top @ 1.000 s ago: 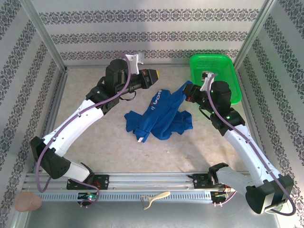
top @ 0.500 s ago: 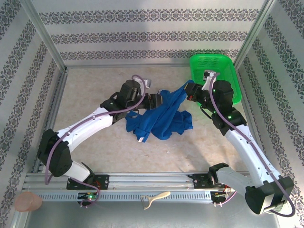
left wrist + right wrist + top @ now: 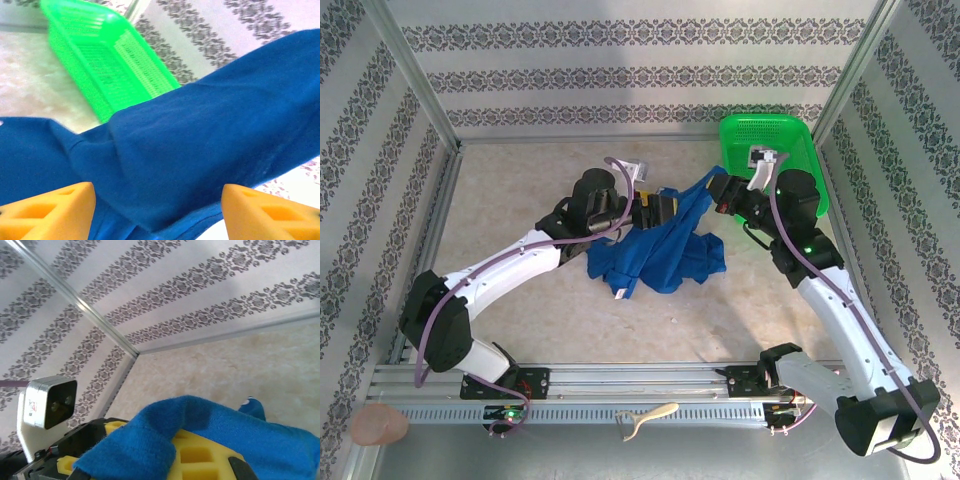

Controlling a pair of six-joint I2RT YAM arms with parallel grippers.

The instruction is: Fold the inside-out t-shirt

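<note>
Left wrist: fingers (image 3: 46, 209) apart, t-shirt (image 3: 200, 135) between

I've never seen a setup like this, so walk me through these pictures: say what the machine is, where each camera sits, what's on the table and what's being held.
These are two robot arms bolted at the near edge of a table: the left arm and the right arm. The wide picture comes from a fixed camera above and behind them. The other two come from small cameras on the wrists, each looking along its own yellow fingers. On the table lies a crumpled blue t-shirt, with a green basket in the far right corner. The right hand is shut on a fold of the t-shirt, holding it up off the table. The left hand is open, fingers spread wide right by that raised cloth.
</note>
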